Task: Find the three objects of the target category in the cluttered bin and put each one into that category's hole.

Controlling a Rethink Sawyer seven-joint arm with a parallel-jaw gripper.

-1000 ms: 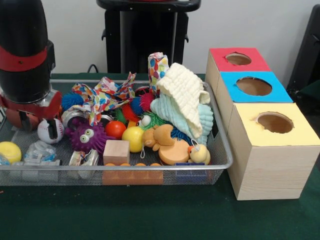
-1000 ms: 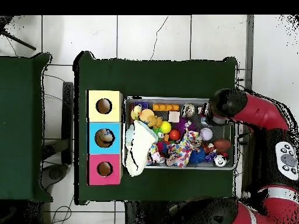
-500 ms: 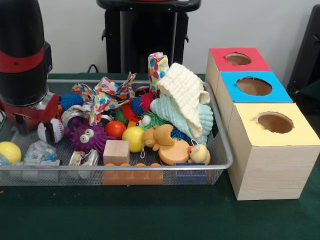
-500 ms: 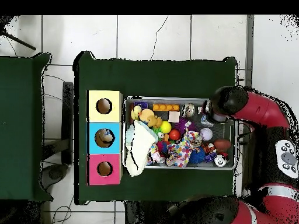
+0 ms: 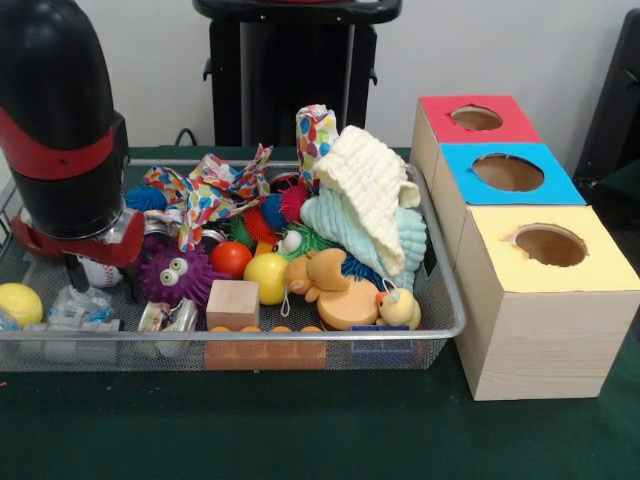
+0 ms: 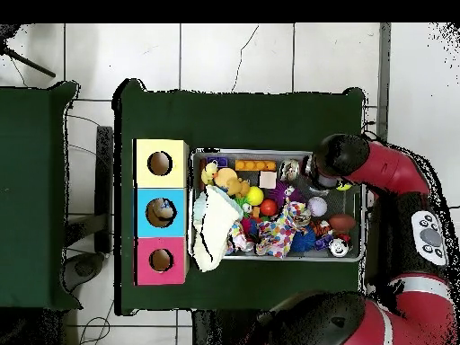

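gripper (image 5: pixel 100 278): low at the wire bin's (image 5: pixel 440 330) left end, over a clear plastic item | grip: cannot tell

My table is covered in a dark green cloth (image 5: pixel 300 430). Sitting right on it is the silver wire-mesh bin (image 5: pixel 300 334) stuffed with toys, and just beside that a row of three wooden boxes with round holes: yellow-topped (image 5: pixel 545 300), blue-topped (image 5: pixel 510 175), red-topped (image 5: pixel 475 120).
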